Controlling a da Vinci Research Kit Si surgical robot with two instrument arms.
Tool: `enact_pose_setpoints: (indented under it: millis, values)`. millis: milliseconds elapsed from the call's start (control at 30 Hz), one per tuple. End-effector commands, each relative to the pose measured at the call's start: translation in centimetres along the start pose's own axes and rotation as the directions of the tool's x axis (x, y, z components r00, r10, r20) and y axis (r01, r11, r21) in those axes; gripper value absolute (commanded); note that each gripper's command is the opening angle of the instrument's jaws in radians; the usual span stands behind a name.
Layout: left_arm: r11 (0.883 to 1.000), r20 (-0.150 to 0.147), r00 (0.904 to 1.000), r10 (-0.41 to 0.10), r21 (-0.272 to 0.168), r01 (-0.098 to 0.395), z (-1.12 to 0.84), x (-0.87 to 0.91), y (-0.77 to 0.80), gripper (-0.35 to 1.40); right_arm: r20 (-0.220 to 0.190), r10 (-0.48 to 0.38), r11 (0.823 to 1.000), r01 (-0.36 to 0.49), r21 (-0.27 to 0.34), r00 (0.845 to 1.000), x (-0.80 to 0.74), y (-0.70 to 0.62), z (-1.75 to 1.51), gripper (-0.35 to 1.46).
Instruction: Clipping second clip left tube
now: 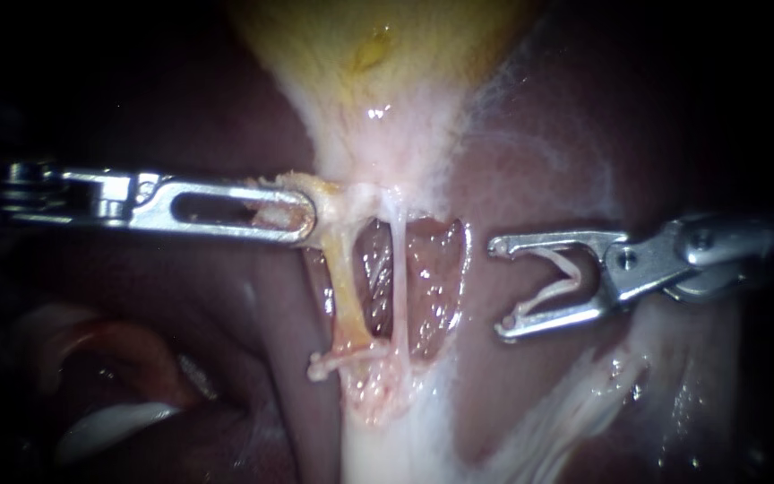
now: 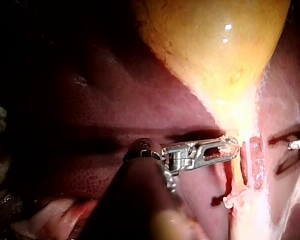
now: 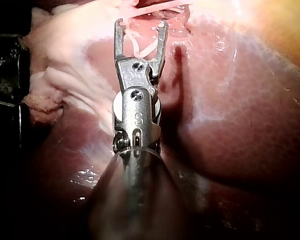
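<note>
My right instrument (image 1: 501,287), jaws spread holding clip (image 1: 555,280), sat well right of left tube (image 1: 346,287); left instrument (image 1: 302,215) jaws clamped gallbladder (image 1: 378,134) neck.

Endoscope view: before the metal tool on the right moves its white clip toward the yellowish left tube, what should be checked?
1. Clip in place: the loaded white clip sits between the right instrument's wide-apart jaws: ok.
2. Hold: the left instrument's slotted metal jaws are shut on pale tissue below the yellow gallbladder: ok.
3. The yellowish left tube is exposed, apart from the thin white right tube: ok.
4. Bare tube shows above the placed white clip across its lower end: ok.
5. Jaws around the left tube: not ok; they stand clear of both tubes.
6. Path past the right tube: cannot tell.
</note>
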Motion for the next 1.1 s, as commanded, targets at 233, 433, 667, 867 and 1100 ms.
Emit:
enact_pose_setpoints:
  millis: [233, 433, 667, 867, 1100]
  values:
    - [1.000, 0.001, 1.0000, 0.000, 0.000, 0.000, 0.02, 0.00, -0.01, -0.35, 0.003, 0.106, 0.994, -0.105, -0.006, 0.994, -0.13, 0.00, 0.37, 0.46]
    - [1.000, 0.002, 1.0000, -0.001, -0.001, 0.001, 0.03, 0.01, -0.02, -0.35, 0.004, 0.147, 0.989, -0.147, 0.007, 0.989, -0.25, 0.05, 0.75, 0.46]
    - [1.000, 0.003, 1.0000, -0.001, -0.002, 0.001, 0.03, 0.02, -0.05, -0.35, 0.008, 0.169, 0.985, -0.169, 0.015, 0.986, -0.38, 0.16, 1.14, 0.46]
    - [1.000, 0.005, 1.0000, -0.008, -0.003, 0.008, 0.05, 0.03, -0.07, -0.35, 0.010, 0.187, 0.982, -0.187, 0.028, 0.982, -0.44, 0.20, 1.41, 0.46]
    - [1.000, 0.005, 1.0000, -0.008, -0.003, 0.008, 0.06, 0.02, -0.07, -0.35, -0.017, 0.257, 0.964, -0.255, 0.076, 0.966, -0.50, 0.21, 1.67, 0.45]
